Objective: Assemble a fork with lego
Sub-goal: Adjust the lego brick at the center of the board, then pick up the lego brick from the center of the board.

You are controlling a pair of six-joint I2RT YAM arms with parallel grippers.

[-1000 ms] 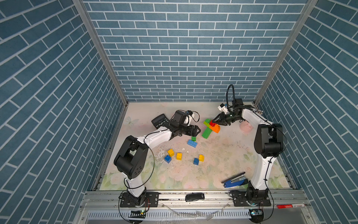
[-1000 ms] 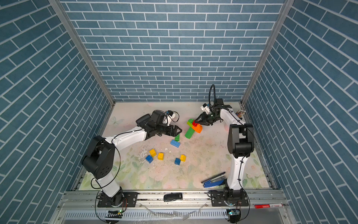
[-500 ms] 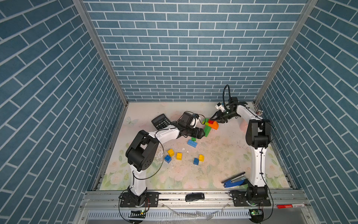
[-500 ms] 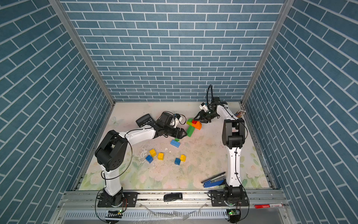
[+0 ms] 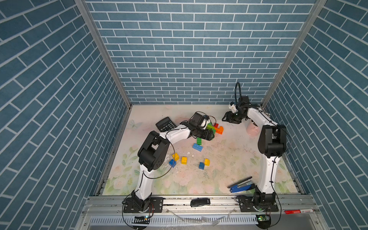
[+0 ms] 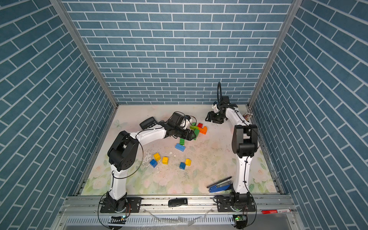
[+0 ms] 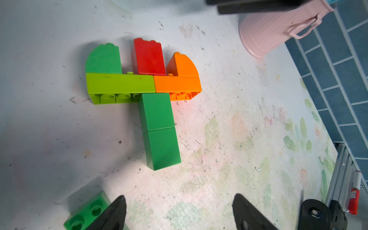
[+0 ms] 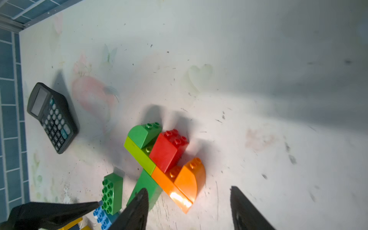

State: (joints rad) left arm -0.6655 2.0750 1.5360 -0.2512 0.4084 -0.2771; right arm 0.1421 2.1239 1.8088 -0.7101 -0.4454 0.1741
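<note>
At the centre-left of a top view a black calculator [image 5: 165, 124] is seen. Just right of it the left gripper [image 5: 211, 137] is held low, its jaws spread wide with nothing between them. Below it in the frame a loose green brick [image 5: 199, 141], a blue brick [image 5: 197, 148] and several small yellow and blue bricks [image 5: 184, 160] are left unused. The lego fork [image 7: 147, 89] is laid flat near the centre. A lime and orange crossbar, three prongs in green, red and orange, and a handle of two green bricks are already joined. Further right the right gripper [image 5: 226, 120] is held clear of it, jaws parted and empty. The build is judged nearly finished, and perhaps only a longer handle is left.
</note>
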